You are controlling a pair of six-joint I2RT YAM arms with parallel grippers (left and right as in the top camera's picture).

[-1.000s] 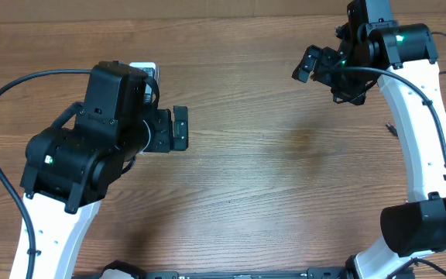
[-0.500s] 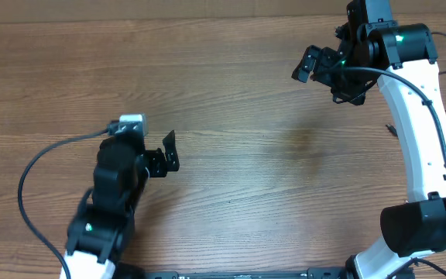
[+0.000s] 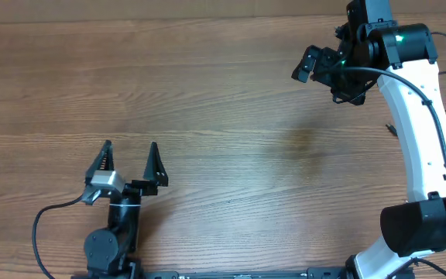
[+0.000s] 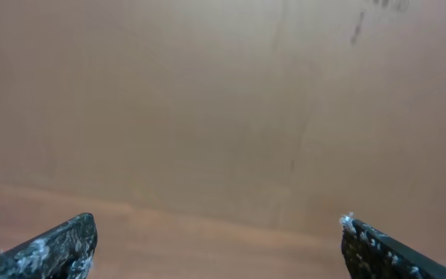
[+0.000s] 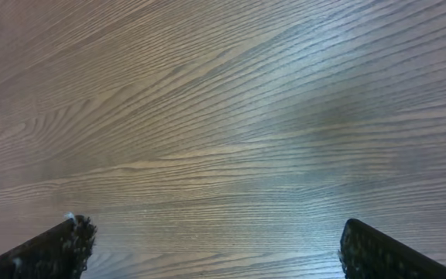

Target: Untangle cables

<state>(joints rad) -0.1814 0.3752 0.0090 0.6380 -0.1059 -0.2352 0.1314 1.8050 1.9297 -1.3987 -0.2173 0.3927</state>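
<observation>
Both spread wide, left end effector (image 3: 130,146), right end effector (image 5: 211,225)

- I see a brown wood-grain table (image 3: 223,101) filling my overhead feed.
- A faint darker patch (image 3: 307,139) marks its surface (it shows on my right wrist feed too).

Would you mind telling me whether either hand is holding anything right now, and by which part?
Nothing is held. The left hand and the right hand are both open, and neither has anything in its grasp.
</observation>
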